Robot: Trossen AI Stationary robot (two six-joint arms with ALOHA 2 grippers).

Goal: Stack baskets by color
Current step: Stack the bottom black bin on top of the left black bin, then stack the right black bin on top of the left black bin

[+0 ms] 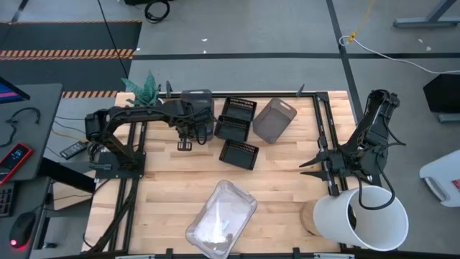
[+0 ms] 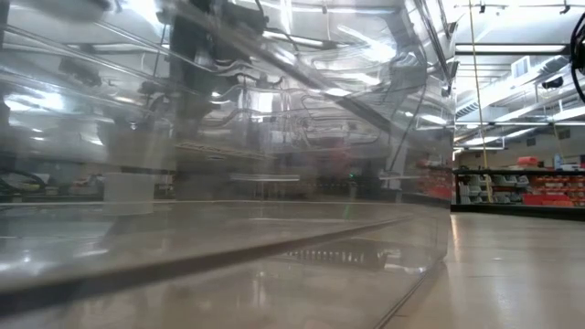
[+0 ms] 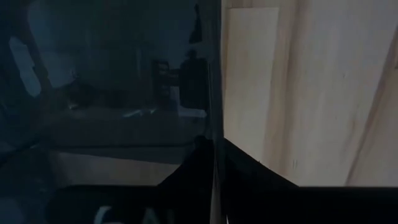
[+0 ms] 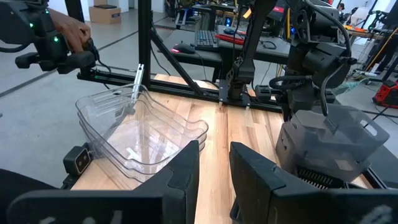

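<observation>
My left gripper (image 1: 187, 137) points down at a smoky grey basket (image 1: 196, 103) at the table's far left; its fingers (image 3: 186, 183) stand close on either side of one wall. A second grey basket (image 1: 274, 119) lies turned askew at the far middle. Three black lattice baskets (image 1: 238, 109), (image 1: 233, 130), (image 1: 239, 154) sit between them. Nested clear baskets (image 1: 221, 219) (image 4: 140, 134) lie at the near edge and fill the low view (image 2: 228, 183). My right gripper (image 4: 214, 180) hangs open above the table's right side, holding nothing. My left gripper has one upright wall of the smoky grey basket (image 3: 214, 149) between its two fingers, one finger inside the basket and one outside. The fingers come from above, pointing down. Whether the basket's bottom rests on the table does not show.
A big white bucket (image 1: 366, 216) stands at the near right corner. A green plant (image 1: 144, 88) stands at the far left corner. Black frame rails (image 1: 327, 122) run along the table's sides. Bare wood (image 1: 287, 180) lies between the black baskets and my right gripper.
</observation>
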